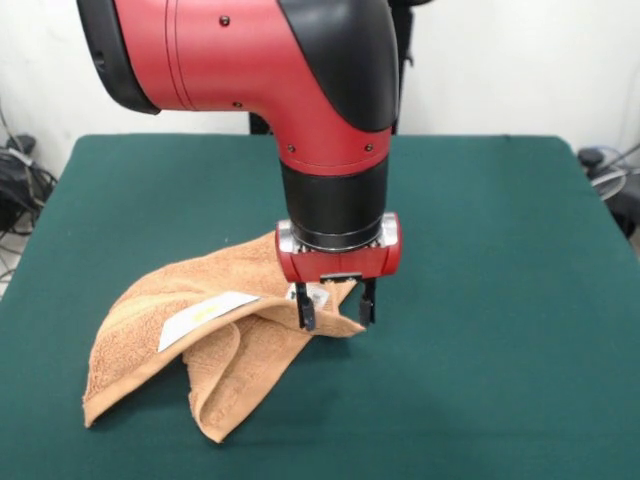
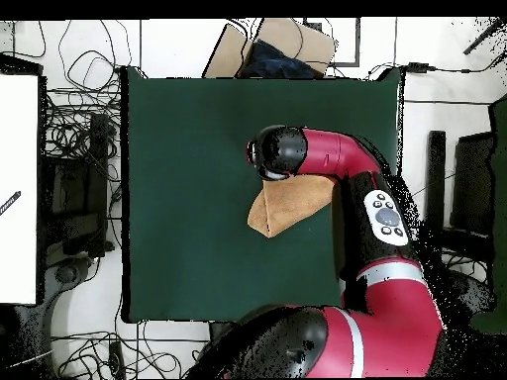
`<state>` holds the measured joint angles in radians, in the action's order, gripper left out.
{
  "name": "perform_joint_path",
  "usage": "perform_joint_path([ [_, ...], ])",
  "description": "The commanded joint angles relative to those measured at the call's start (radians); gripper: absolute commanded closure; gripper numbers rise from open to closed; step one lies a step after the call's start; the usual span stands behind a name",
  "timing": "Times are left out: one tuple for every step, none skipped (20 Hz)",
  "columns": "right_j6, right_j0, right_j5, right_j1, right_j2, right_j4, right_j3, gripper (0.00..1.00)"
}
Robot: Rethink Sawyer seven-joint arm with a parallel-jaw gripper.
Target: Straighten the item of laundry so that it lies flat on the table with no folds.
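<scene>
The peach-orange towel (image 1: 230,335) lies crumpled and folded over itself on the green table (image 1: 500,300), left of centre in the front view. A white tag (image 1: 205,316) shows on its top fold. My gripper (image 1: 337,306) points straight down over the towel's right corner. It is open, with one finger on each side of that corner, and the tips are still above the cloth. In the overhead view the towel (image 2: 285,208) shows as a folded wedge on the table (image 2: 188,198). The arm's wrist (image 2: 279,152) covers the gripper there.
The red arm (image 2: 381,213) crosses above the table's right side in the overhead view. Cables and equipment (image 2: 74,148) lie on the floor beyond the table's left edge, and a cardboard box (image 2: 287,45) stands past its top edge.
</scene>
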<state>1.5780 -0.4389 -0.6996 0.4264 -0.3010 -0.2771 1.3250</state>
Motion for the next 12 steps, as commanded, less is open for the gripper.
perform_joint_path([
  [0.084, 0.010, -0.003, -0.002, 0.033, -0.023, 0.114, 0.00],
  [0.085, 0.010, -0.004, -0.001, 0.033, -0.021, 0.114, 0.00],
  [0.087, 0.011, 0.000, 0.000, 0.036, -0.021, 0.118, 0.00],
  [0.089, 0.012, 0.000, 0.002, 0.037, -0.020, 0.121, 0.00],
  [0.093, 0.012, 0.007, 0.007, 0.040, -0.022, 0.133, 0.00],
  [0.096, 0.012, 0.009, 0.010, 0.041, -0.021, 0.137, 0.00],
  [0.099, 0.011, 0.016, 0.013, 0.043, -0.022, 0.150, 0.00],
  [0.095, 0.011, 0.014, 0.012, 0.042, -0.023, 0.147, 0.00],
  [0.093, 0.010, 0.024, 0.010, 0.040, -0.026, 0.153, 0.00],
  [0.092, 0.009, 0.027, 0.006, 0.038, -0.026, 0.151, 0.00],
  [0.097, 0.009, 0.043, 0.003, 0.037, -0.028, 0.158, 0.00],
  [0.097, 0.009, 0.044, 0.003, 0.037, -0.028, 0.155, 0.00],
])
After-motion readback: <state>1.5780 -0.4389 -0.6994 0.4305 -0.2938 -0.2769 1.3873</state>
